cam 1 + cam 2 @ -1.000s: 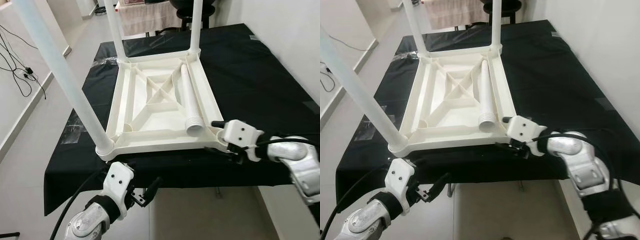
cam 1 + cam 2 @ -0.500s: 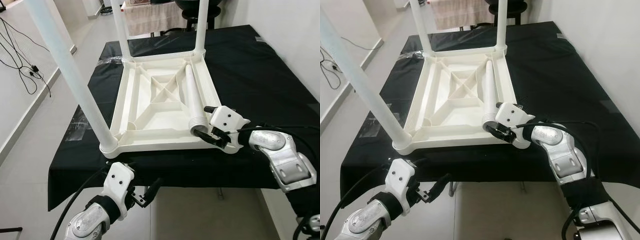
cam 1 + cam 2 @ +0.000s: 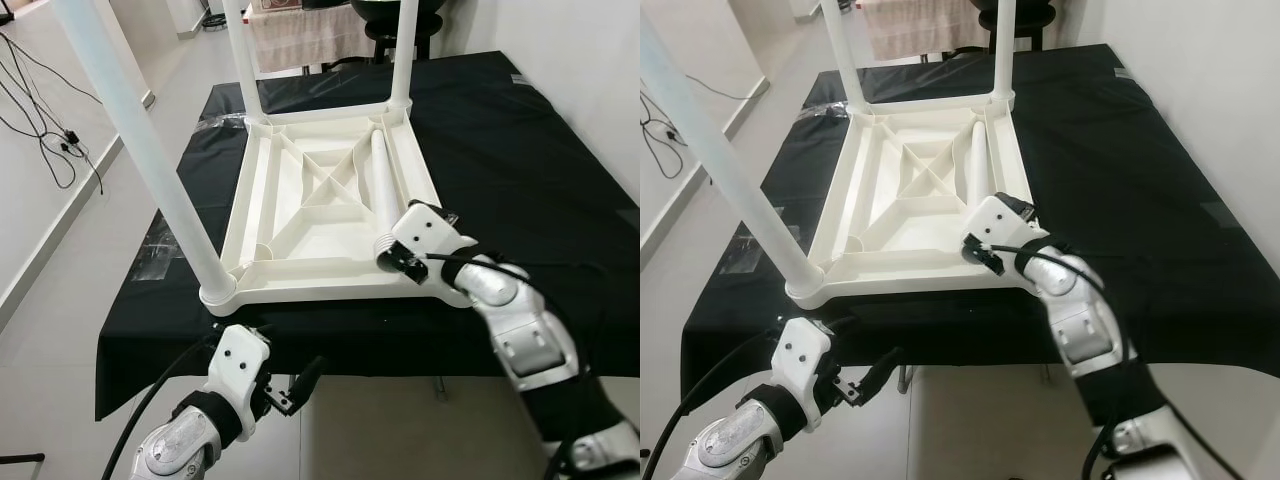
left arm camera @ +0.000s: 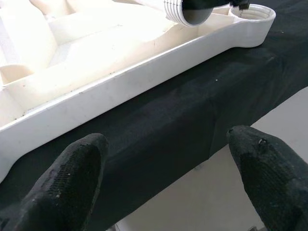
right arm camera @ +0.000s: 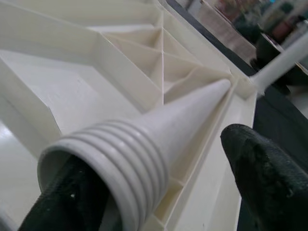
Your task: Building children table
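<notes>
Since before, right gripper [image 3: 385, 262] slid in, jaws apart with one finger inside loose leg's hollow end at tabletop [image 3: 300, 240] near edge on counter [image 3: 520, 150]. Left gripper [image 4: 168, 168] hangs below, jaws apart.

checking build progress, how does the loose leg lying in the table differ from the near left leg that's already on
The loose leg lies flat inside the upturned table top; the near left leg stands upright in its corner socket. The loose leg's threaded end is bare, with one finger of the open right claw inside it, while the near left leg's end sits in its socket, untouched. Both are plain white tapered tubes.
</notes>
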`<state>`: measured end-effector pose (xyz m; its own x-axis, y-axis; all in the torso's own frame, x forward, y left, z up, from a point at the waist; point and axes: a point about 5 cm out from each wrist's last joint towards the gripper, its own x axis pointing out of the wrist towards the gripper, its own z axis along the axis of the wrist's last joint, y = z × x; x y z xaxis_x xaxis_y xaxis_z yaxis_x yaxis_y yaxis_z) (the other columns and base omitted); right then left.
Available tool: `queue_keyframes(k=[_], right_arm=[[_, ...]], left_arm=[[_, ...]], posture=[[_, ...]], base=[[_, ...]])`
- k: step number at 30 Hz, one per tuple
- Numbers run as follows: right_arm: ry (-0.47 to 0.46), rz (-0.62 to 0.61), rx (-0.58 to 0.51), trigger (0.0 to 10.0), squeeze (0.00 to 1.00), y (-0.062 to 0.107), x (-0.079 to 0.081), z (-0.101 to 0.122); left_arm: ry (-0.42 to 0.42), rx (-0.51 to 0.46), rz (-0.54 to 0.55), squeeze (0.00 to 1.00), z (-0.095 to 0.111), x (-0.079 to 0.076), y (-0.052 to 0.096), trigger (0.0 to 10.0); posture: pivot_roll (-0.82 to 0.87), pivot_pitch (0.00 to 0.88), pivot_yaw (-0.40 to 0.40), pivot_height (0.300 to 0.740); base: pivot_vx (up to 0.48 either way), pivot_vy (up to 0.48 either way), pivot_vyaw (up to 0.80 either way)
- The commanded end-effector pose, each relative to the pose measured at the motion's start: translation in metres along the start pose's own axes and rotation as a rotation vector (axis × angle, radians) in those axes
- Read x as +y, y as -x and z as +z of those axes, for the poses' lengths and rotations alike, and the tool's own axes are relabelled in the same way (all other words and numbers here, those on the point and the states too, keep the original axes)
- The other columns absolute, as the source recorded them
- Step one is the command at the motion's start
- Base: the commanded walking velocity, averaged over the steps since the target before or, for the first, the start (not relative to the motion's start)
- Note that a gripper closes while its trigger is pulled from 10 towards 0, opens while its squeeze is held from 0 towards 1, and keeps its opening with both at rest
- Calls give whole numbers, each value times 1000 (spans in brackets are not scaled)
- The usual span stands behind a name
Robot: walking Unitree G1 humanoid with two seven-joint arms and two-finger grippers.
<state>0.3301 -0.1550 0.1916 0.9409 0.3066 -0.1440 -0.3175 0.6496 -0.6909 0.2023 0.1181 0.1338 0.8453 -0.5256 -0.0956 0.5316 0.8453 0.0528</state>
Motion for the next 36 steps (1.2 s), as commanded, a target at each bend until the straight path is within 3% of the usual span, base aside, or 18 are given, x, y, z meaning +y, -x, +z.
queue_keyframes(k=[1, 5, 15, 20, 23, 24, 25, 26, 27, 28, 30, 31, 32, 33, 36], right_arm=[[14, -19, 7, 0, 0, 1, 8, 2], [22, -71, -29, 0, 0, 0, 10, 12], [37, -70, -1, 0, 0, 2, 14, 9], [-14, -73, 2, 0, 0, 0, 6, 6], [-261, -195, -45, 0, 0, -5, -38, 8], [-261, -195, -45, 0, 0, -5, -38, 8], [-400, -257, -93, 0, 0, -5, -60, 11], [-400, -257, -93, 0, 0, -5, -60, 11], [-536, -329, -162, 0, 0, -2, -85, 14], [-536, -329, -162, 0, 0, -2, -85, 14], [-731, -405, -284, 0, 0, 5, -120, 19], [-731, -405, -284, 0, 0, 5, -120, 19], [-922, -413, -432, 0, 0, 14, -142, 22], [-922, -413, -432, 0, 0, 14, -142, 22], [-1147, -341, -619, 0, 0, 20, -150, 28]], left_arm=[[-14, 21, 3, 0, -4, 1, 1, 10000], [-13, 19, 11, 0, -3, 1, 2, 10000], [-13, 11, 16, 0, -1, 2, 0, 10000], [-9, -19, 16, 0, 5, 4, -5, 10000], [20, -104, 27, 0, 24, 14, -14, 10000], [20, -104, 27, 0, 24, 14, -14, 10000], [35, -153, 35, 0, 35, 19, -19, 10000], [35, -153, 35, 0, 35, 19, -19, 10000], [56, -216, 45, 0, 50, 27, -24, 10000], [56, -216, 45, 0, 50, 27, -24, 10000], [91, -322, 55, 0, 75, 38, -30, 10000], [91, -322, 55, 0, 75, 38, -30, 10000], [126, -452, 53, 0, 108, 51, -36, 10000], [126, -452, 53, 0, 108, 51, -36, 10000], [182, -580, 35, 0, 140, 61, -39, 10000]], posture=[[-66, 106, 65, 740], [-59, 108, 60, 740], [-67, 108, 61, 740], [-72, 103, 63, 740], [-75, 93, 66, 740], [-75, 93, 66, 740], [-81, 85, 70, 740], [-81, 85, 70, 740], [-86, 80, 73, 740], [-86, 80, 73, 740], [-90, 73, 77, 740], [-90, 73, 77, 740], [-89, 65, 79, 740], [-89, 65, 79, 740], [-85, 59, 83, 740]], base=[[0, 0, 0], [0, 0, 0], [0, 0, 0], [0, 0, 0], [0, 0, 0], [0, 0, 0], [0, 0, 0], [0, 0, 0], [0, 0, 0], [0, 0, 0], [0, 0, 0], [0, 0, 0], [0, 0, 0], [0, 0, 0], [0, 0, 0]])
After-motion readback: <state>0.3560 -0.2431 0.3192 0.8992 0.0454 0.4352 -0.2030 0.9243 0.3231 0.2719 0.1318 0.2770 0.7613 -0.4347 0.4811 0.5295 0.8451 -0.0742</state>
